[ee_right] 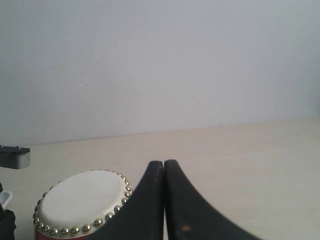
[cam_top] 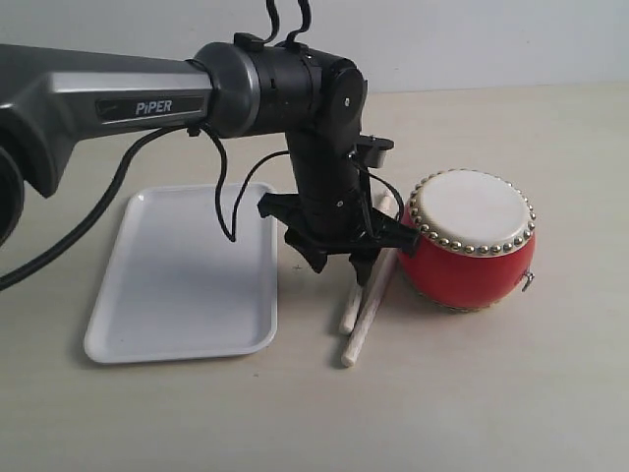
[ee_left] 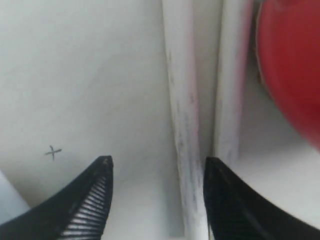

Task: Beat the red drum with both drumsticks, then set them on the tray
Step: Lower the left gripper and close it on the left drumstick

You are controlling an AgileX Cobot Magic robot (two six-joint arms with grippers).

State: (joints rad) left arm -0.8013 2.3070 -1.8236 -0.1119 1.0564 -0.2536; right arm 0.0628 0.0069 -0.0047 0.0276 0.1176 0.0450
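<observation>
Exterior: both drumsticks [cam_top: 362, 307] lie side by side on the tabletop [cam_top: 491, 393], between tray [cam_top: 177, 285] and red drum [cam_top: 470, 246] | Left wrist: my left jaws are spread, one stick between them, the other under a tip; closing may pinch both or roll one away | Right wrist: my right jaws are clenched, empty, held level off to the side of the drum.

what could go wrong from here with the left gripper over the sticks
1. The drumsticks lie side by side, almost touching. The open left gripper straddles one, and one of its fingers sits over the other, so descending and closing may knock or roll that stick.
2. The red drum is right beside them, so the gripper might bump it.
3. The right gripper is shut and empty, so it cannot take a stick as it stands.
</observation>
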